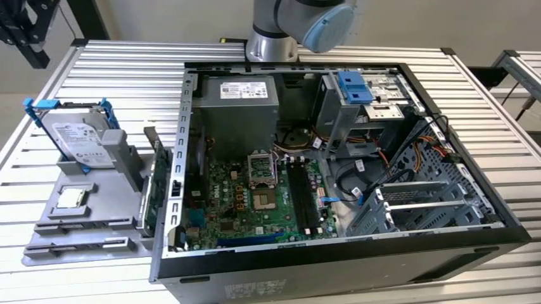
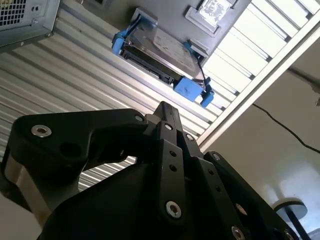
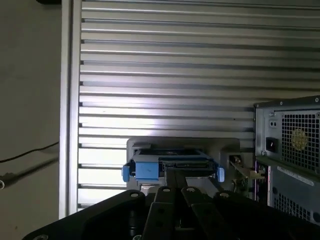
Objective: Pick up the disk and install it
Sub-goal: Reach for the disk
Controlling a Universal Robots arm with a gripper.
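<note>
The disk point(image 2: 159, 50) (blue-framed) sits apart from the black end effector point(image 2: 167, 114).

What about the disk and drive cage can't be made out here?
Exterior view: lower part of the disk, hidden by its grey holder.
First wrist view: part of the disk's near end, behind the gripper.
Exterior view: inside of the drive cage, hidden by its own walls.

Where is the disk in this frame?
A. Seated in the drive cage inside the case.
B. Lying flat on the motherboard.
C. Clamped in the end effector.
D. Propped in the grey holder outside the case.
D: in the exterior view the disk stands in the grey holder on the slatted table, to the exterior view's left of the open computer case.
</note>
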